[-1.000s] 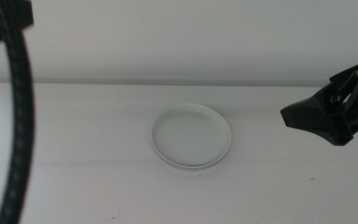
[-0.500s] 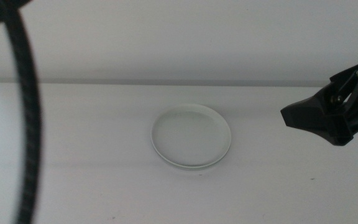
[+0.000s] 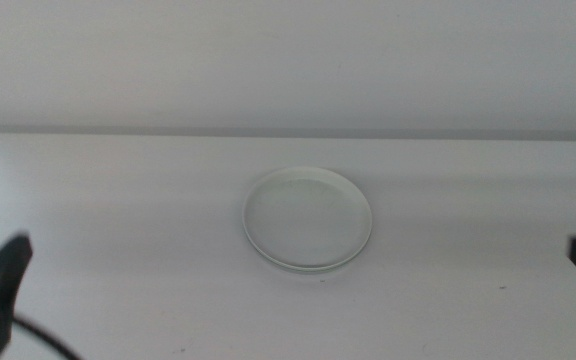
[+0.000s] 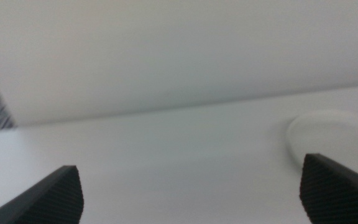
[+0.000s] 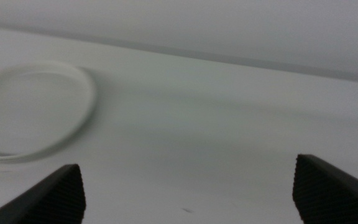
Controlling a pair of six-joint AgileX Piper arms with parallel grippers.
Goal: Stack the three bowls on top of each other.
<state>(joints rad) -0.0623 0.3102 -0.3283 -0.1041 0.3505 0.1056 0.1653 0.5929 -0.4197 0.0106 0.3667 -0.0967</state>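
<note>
White desk (image 3: pixel 118 200) fills nearly all I get on my screens, and on it sits what reads as a single pale stack of bowls (image 3: pixel 308 218), roughly midway between my two grippers. From the middle view I make out a mint-tinted bowl on top with a second rim peeping out along its near edge; whether a third lies under those I cannot tell, and no other bowl is in view anywhere on the desk.

Left gripper (image 4: pixel 191 186) hangs low at its own side, well apart from the stack, jaws spread wide with nothing between them; the stack shows just beyond its right jaw. Right gripper (image 5: pixel 188 186) is likewise splayed and empty, the stack well off past its left jaw. In the middle view each shows only as a dark tip at the lower corners.

My judgement: the stacking looks done or very nearly so, since nothing loose is left to fetch. What remains, as I see it, is confirming that all three are nested squarely.
</note>
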